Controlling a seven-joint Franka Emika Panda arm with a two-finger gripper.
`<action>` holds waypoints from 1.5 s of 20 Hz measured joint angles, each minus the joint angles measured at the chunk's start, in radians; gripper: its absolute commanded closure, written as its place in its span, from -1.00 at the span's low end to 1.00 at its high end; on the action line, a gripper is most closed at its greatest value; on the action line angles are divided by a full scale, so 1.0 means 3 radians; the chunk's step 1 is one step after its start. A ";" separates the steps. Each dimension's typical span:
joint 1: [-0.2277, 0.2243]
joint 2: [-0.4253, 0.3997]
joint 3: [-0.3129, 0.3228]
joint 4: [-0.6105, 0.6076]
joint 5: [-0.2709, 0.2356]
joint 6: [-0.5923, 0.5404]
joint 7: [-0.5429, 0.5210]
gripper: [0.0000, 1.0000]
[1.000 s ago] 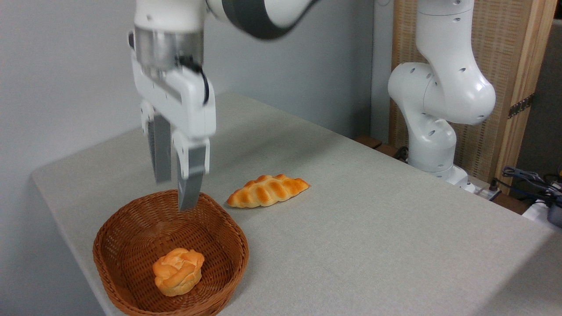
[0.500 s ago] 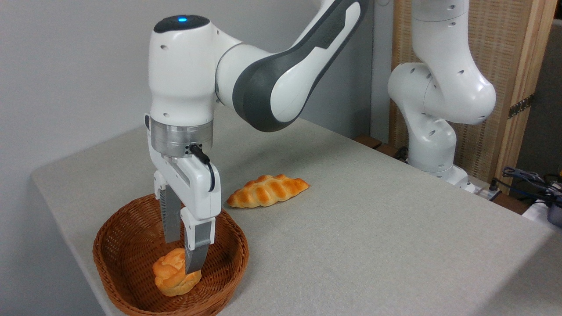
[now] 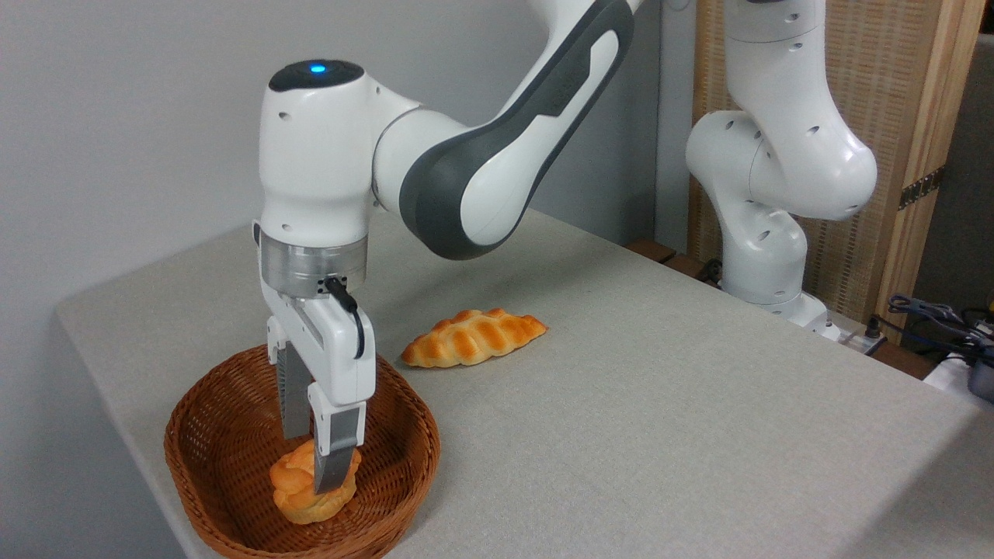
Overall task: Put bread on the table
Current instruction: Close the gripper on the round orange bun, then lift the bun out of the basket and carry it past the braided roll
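One wicker basket point(image 3: 233, 435) sits at the lower left of the frame on the one cloth-covered table point(image 3: 660, 404), and two pieces of baked goods are in view: one small round bread point(image 3: 299, 489) inside the basket, near its front wall, and one longer braided loaf point(image 3: 474, 338) lying on the cloth just right of and behind the basket, near the frame's centre. A single white arm point(image 3: 481, 163) reaches in from the upper right, its wrist pointing straight down over the basket, with its base standing at the table's far right edge. The gripper point(image 3: 311, 458) is lowered into the basket with its two grey fingers point(image 3: 335, 458) wide apart, one at the back of the bun's top and the nearer one in front of it, covering the bun's middle. The fingers flank the bun's knotted top but do not pinch it. The bun rests on the basket floor, its pale base showing below the nearer fingertip
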 measured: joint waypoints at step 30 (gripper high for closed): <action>0.0042 -0.0826 0.0166 0.0354 -0.0072 -0.1835 0.0357 0.47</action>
